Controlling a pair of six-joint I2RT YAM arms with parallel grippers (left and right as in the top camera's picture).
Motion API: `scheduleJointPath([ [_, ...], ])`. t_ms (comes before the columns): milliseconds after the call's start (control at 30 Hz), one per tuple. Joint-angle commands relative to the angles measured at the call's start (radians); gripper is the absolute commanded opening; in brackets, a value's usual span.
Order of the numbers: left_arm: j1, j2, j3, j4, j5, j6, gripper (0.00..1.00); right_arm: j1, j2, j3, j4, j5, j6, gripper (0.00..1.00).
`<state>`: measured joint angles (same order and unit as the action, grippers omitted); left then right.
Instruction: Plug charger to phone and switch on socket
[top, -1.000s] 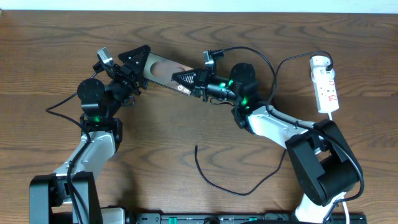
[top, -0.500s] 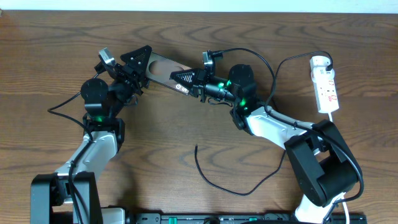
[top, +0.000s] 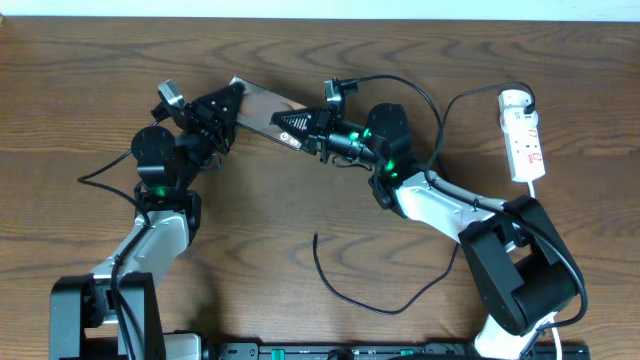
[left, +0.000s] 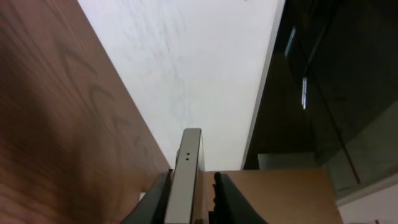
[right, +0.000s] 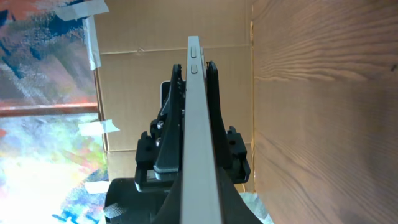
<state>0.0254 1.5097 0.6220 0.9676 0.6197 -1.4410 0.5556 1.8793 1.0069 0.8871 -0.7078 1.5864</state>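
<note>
Between the left gripper and right gripper, the right clamped on one end and the left closing on the other, the phone is held; the charger lies loose in front of them, unplugged, and the socket beyond the right gripper awaits switching.

I am seeing my table showing warm brown wood with darker grain streaks. The phone is reflecting grey and tan on its glossy dark face, with white lettering and a silver-grey edge. My left gripper and right gripper are showing black. The socket is showing white with red marks, and the charger is showing black.
</note>
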Motion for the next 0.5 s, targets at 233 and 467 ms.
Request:
scheduleJointPath([
  [233, -0.029, -0.015, 0.014, 0.026, 0.06, 0.003, 0.07, 0.042, 0.004, 0.006, -0.017, 0.025, -0.005, 0.01],
  [467, -0.029, -0.015, 0.014, 0.026, 0.06, 0.003, 0.07, 0.042, 0.004, 0.006, -0.017, 0.025, -0.005, 0.01],
])
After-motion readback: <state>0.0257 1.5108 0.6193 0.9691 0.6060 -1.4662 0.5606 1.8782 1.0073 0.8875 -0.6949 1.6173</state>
